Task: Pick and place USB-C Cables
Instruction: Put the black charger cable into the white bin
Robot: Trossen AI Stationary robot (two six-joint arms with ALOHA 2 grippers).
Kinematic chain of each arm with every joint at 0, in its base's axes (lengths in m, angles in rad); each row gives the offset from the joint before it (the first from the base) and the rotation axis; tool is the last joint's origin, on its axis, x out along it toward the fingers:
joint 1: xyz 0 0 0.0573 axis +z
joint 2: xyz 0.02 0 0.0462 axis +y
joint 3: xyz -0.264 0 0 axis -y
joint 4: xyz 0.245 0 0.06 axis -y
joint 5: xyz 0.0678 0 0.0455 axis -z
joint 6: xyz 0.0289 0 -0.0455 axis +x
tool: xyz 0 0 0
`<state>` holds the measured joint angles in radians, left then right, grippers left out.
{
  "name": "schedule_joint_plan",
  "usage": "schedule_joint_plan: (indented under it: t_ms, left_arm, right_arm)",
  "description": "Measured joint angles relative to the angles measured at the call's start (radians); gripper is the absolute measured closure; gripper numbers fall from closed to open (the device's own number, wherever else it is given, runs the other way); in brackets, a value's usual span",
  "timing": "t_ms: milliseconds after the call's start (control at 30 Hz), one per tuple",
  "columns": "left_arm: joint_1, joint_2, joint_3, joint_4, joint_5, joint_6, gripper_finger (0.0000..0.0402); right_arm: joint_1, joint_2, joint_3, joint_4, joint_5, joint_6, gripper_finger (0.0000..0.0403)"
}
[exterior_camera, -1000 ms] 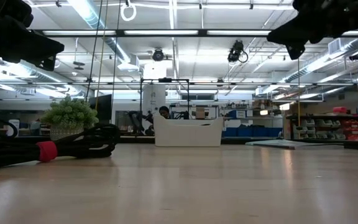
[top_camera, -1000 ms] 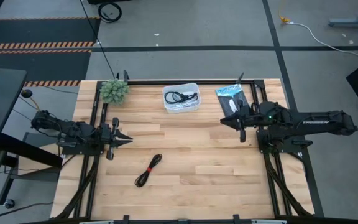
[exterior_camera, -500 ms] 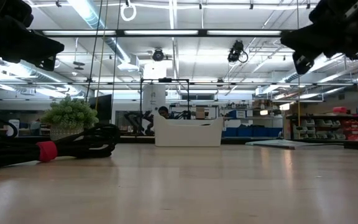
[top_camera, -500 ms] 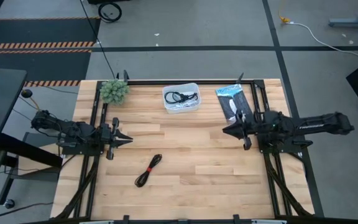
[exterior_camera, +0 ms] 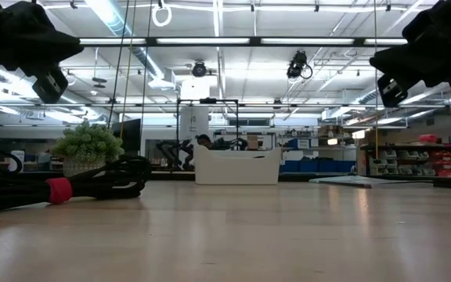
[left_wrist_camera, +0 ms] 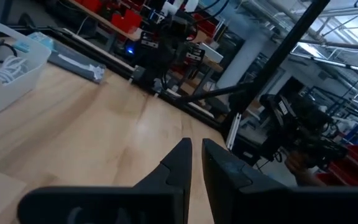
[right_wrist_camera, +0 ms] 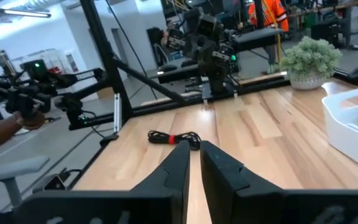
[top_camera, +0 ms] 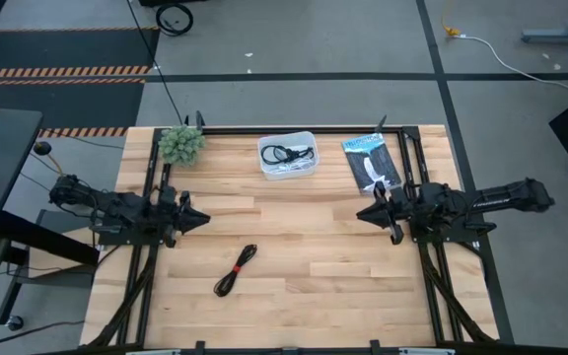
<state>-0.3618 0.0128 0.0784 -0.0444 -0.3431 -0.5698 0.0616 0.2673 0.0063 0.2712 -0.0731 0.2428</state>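
Observation:
The black cable with a red tie (top_camera: 236, 269) lies coiled flat on the wooden table between the arms, toward the near edge; it also shows in the low view (exterior_camera: 61, 188) and the right wrist view (right_wrist_camera: 174, 137). An all-black cable (top_camera: 290, 152) and a white cable (top_camera: 289, 170) lie in the white bin (top_camera: 311, 138) at the far edge. My left gripper (top_camera: 203, 216) hovers shut at the table's left side, pointing right. My right gripper (top_camera: 360, 215) hovers shut at the right side, pointing left. Both stand well above the table and far from the tied cable.
A small green potted plant (top_camera: 181, 144) sits at the far-left corner. A flat black-and-blue packet (top_camera: 370, 163) lies right of the bin, just beyond my right gripper. Black frame rails run along the table's edges. Bare wood lies between the two grippers around the tied cable.
My right gripper has drawn back from beside the packet toward the table's near edge and come down a little, staying shut. My left gripper has rolled about its wrist without shifting place. The cables have not moved.

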Motion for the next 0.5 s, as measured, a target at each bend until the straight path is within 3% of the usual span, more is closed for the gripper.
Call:
schedule_joint_plan:
  t_ms: [500]
  left_arm:
    - [0.000, 0.000, 0.000, -0.004, -0.039, 0.029, 0.0358]
  right_arm:
    - [0.022, -0.005, 0.000, 0.012, 0.011, -0.077, 0.0357]
